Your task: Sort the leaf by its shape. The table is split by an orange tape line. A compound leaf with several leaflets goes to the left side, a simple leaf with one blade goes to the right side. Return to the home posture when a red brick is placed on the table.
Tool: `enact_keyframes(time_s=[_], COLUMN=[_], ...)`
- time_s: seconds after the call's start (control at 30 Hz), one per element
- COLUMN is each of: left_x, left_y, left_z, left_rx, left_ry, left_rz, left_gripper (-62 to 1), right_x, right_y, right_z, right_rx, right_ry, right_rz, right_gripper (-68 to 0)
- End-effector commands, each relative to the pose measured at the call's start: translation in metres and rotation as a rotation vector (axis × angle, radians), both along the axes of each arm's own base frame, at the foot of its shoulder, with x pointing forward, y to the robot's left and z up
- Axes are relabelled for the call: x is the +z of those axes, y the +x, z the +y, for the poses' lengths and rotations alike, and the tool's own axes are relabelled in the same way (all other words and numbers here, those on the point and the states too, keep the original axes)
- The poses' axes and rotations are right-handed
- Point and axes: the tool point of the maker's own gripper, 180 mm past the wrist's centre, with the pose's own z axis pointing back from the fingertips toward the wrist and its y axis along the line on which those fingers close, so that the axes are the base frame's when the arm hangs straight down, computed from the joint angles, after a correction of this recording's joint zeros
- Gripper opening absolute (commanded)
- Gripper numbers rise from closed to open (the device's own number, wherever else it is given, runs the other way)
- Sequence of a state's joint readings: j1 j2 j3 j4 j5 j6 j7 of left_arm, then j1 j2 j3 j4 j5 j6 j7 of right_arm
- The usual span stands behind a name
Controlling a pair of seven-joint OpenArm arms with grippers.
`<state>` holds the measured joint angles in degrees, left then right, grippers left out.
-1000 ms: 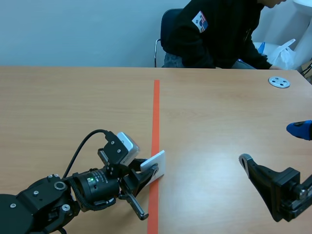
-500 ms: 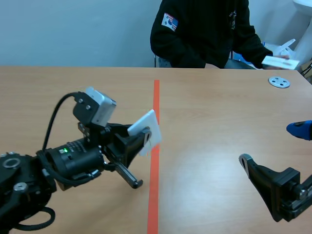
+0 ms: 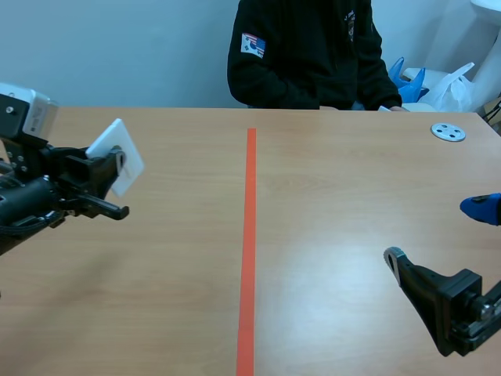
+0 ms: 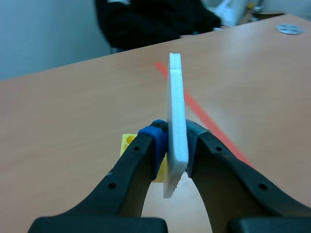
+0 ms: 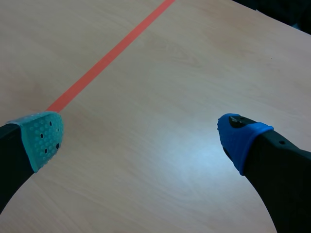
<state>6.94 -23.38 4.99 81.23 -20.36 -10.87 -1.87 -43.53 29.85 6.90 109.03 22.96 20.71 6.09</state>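
Note:
A white foam card (image 3: 117, 155), face not readable, hangs above the left half of the table with my left gripper (image 3: 109, 174) shut on it. In the left wrist view the card (image 4: 176, 92) stands edge-on, pinched between the two fingers of that gripper (image 4: 176, 133). A small yellow piece (image 4: 127, 141) shows just behind one finger. My right gripper (image 3: 438, 233) stays low at the near right, open, with nothing in it; in its own view the right gripper (image 5: 141, 131) has only bare wood between its pads. No red brick is in view.
The orange tape line (image 3: 249, 235) runs down the table's middle. A person in a black jacket (image 3: 313, 55) sits across the table. A round grey disc (image 3: 448, 131) lies at the far right, with a white bag (image 3: 458, 86) behind it.
My left arm lifted the white card off the tape line and carried it up and far to the left. The person shifted in the seat. The right arm held still.

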Motion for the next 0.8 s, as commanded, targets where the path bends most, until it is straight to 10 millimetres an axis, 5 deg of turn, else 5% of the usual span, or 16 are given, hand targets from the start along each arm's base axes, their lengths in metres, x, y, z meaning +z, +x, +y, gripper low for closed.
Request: enact_keyframes(time_s=[0.0, 0.4, 0.77], left_x=[0.0, -0.048, -0.08], left_y=[0.006, 0.036, 0.039], left_z=[0.017, 0.113, 0.164], left_rx=[0.042, 0.301, 0.444], left_ry=[0.0, 0.032, 0.017], left_rz=[-0.005, 0.052, 0.105], left_gripper=[-58.1, -57.9, -57.9], right_x=[0.011, 0.011, 0.011], right_y=[0.005, 0.005, 0.005], right_z=[0.003, 0.003, 0.003], right_rx=[0.003, 0.003, 0.003], right_ry=[0.013, 0.013, 0.014], right_rz=[-0.039, -0.039, -0.039], right_gripper=[0.4, 0.4, 0.4])
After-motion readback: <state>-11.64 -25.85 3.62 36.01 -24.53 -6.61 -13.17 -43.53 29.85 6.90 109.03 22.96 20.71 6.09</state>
